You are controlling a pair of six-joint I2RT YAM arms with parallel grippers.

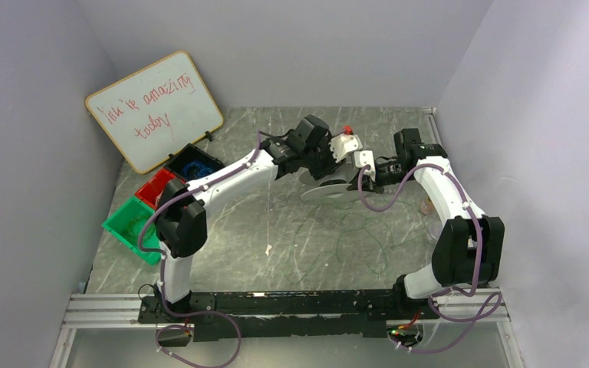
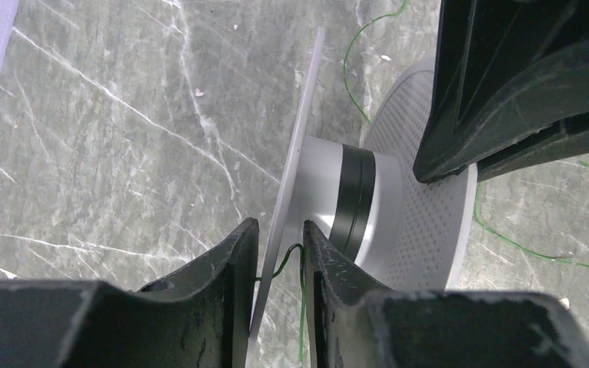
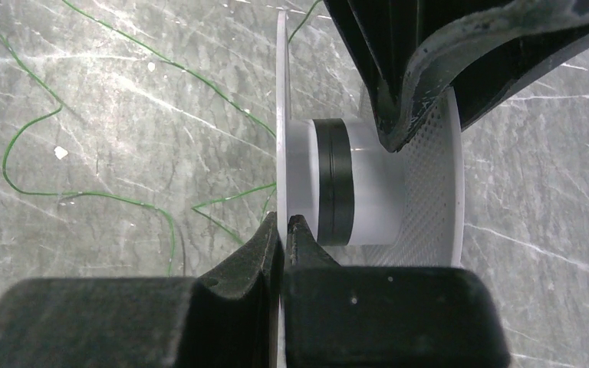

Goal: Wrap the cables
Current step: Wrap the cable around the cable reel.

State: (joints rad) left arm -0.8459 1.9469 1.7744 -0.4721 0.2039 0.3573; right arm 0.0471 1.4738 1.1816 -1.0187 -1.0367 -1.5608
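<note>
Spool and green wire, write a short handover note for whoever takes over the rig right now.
The right gripper is shut on the thin flange of the spool.
The left gripper stands part open astride the flange's rim, with the green wire running between its fingers.
Most of the wire lies in loose squiggles on the table.
Done: spool gripped, wire led to the flange. I see no wire wound on the hub.
Left: wind the loose wire onto the spool.

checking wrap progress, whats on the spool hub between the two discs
Only a black band shows on the white hub; none of the green cable is wound there. One strand crosses the thin disc's edge at the left hand. The hub's far side is hidden.
</note>
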